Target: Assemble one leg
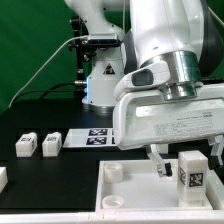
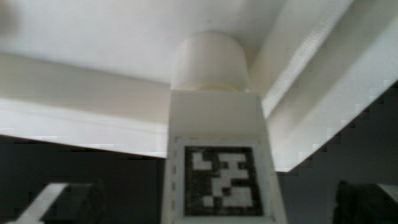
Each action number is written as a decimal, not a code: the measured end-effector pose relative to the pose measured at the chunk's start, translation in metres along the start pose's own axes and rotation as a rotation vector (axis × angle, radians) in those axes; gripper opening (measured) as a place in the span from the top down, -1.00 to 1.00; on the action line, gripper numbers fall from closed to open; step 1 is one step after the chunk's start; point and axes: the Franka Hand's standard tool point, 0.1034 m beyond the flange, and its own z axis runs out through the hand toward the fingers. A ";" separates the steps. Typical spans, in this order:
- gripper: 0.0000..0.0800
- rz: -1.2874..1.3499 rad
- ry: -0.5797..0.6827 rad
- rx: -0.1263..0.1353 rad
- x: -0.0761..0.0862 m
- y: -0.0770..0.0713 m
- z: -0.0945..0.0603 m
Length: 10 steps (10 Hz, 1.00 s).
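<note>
A leg (image 1: 192,172), a small white block with a black-and-white tag, stands upright at the corner of the large white slab (image 1: 140,195) on the exterior view's right. My gripper (image 1: 189,162) hangs over it with one finger on each side. In the wrist view the leg (image 2: 222,140) fills the middle, and its rounded end meets the corner of the slab (image 2: 107,60). The dark fingertips (image 2: 365,203) stand well apart from the leg's sides, so the gripper (image 2: 210,205) is open and not holding it.
Two more legs (image 1: 25,145) (image 1: 50,143) lie on the black table at the exterior view's left, and another (image 1: 2,178) is at the left edge. The marker board (image 1: 95,138) lies behind the slab. A round socket (image 1: 112,172) shows at the slab's left corner.
</note>
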 end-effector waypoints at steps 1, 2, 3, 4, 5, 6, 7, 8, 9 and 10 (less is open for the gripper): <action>-0.62 0.000 0.000 0.000 0.000 0.000 0.000; -0.62 -0.001 0.000 0.000 0.000 0.000 0.000; -0.62 -0.001 0.000 0.000 0.000 0.000 0.000; -0.62 -0.001 -0.001 0.000 0.000 0.000 -0.001; -0.62 -0.001 -0.033 0.003 0.005 0.002 -0.009; -0.62 0.000 -0.078 0.009 0.012 0.004 -0.023; -0.62 0.006 -0.081 0.007 0.021 0.007 -0.032; -0.62 0.012 -0.131 0.018 0.015 0.005 -0.030; -0.62 0.019 -0.265 0.046 0.012 0.000 -0.028; -0.62 0.020 -0.314 0.058 0.022 0.000 -0.030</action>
